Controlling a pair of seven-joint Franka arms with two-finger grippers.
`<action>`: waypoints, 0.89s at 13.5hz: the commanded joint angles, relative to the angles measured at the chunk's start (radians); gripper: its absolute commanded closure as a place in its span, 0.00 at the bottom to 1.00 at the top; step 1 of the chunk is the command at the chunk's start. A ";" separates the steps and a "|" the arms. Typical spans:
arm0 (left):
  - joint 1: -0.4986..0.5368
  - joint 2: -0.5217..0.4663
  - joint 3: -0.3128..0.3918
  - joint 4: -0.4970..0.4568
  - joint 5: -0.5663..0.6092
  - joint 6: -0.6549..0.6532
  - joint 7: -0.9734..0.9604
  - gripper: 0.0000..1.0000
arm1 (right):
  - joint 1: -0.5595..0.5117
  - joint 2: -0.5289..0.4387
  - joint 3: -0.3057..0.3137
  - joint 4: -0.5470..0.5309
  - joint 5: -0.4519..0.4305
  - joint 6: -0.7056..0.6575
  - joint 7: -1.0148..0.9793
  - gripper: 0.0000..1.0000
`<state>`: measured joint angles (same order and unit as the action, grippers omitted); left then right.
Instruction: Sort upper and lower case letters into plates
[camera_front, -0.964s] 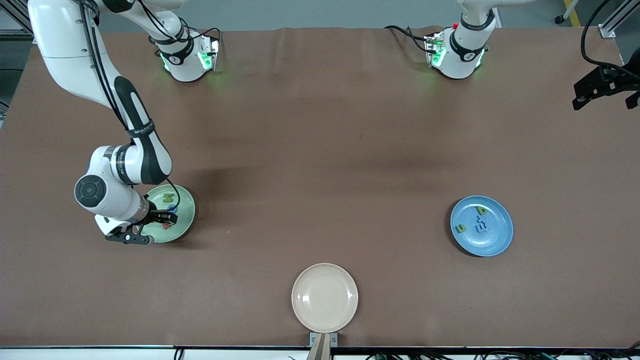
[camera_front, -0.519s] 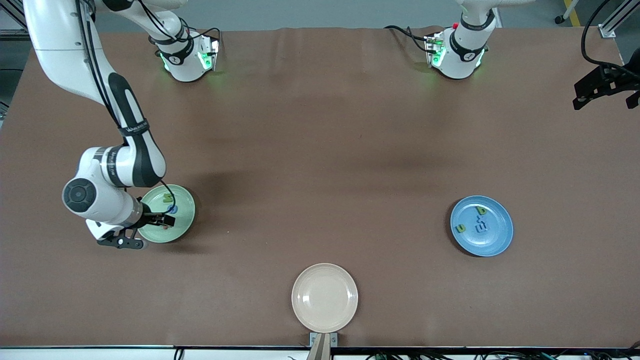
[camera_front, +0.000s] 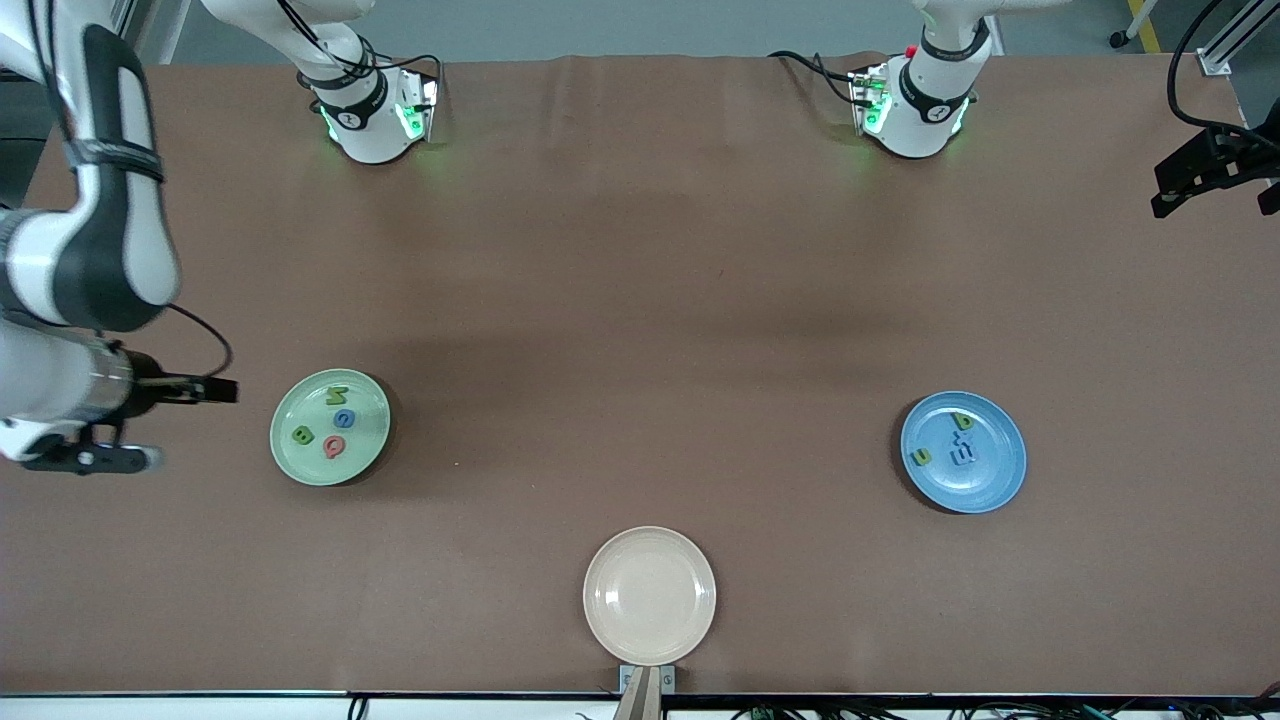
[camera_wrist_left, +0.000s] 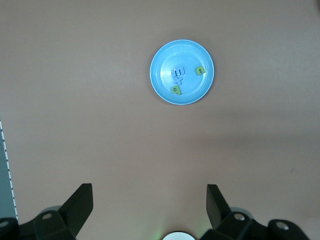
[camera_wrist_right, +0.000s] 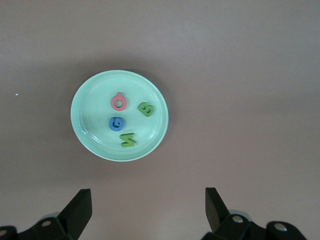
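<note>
The pale green plate (camera_front: 330, 427) holds green M (camera_front: 337, 393), blue G (camera_front: 344, 418), green B (camera_front: 303, 435) and red Q (camera_front: 333, 446). The blue plate (camera_front: 990, 480) holds green b (camera_front: 962, 421), green n (camera_front: 920, 457) and the blue m and t close together (camera_front: 962, 452). My right gripper (camera_front: 215, 390) is open and empty, raised beside the green plate toward the right arm's end of the table; its wrist view shows that plate (camera_wrist_right: 85, 125). My left gripper (camera_wrist_left: 148, 202) is open and empty, high over the table, with the blue plate (camera_wrist_left: 165, 92) far below.
An empty cream-beige plate (camera_front: 649, 595) sits at the table's edge nearest the front camera. The two arm bases (camera_front: 375, 110) (camera_front: 915, 105) stand along the farthest edge. Black hardware with cables (camera_front: 1210, 165) shows at the left arm's end.
My right gripper has lifted off the green plate and swung away toward the right arm's end of the table. All four capitals now show in that plate. The left arm has not moved.
</note>
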<state>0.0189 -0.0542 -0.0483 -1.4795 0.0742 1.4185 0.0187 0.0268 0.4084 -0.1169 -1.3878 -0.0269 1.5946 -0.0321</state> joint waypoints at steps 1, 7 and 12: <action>-0.007 -0.026 0.011 -0.018 -0.010 0.002 0.023 0.00 | -0.024 0.016 0.017 0.076 -0.018 -0.039 -0.008 0.00; -0.007 -0.024 0.011 -0.016 -0.010 0.000 0.023 0.00 | -0.016 -0.003 0.023 0.101 -0.011 -0.108 -0.005 0.00; -0.007 -0.027 0.011 -0.016 -0.010 0.000 0.024 0.00 | -0.036 -0.115 0.020 0.066 0.027 -0.142 -0.015 0.00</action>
<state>0.0189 -0.0565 -0.0478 -1.4795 0.0742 1.4185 0.0187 0.0040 0.3529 -0.1051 -1.2797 -0.0178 1.4585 -0.0370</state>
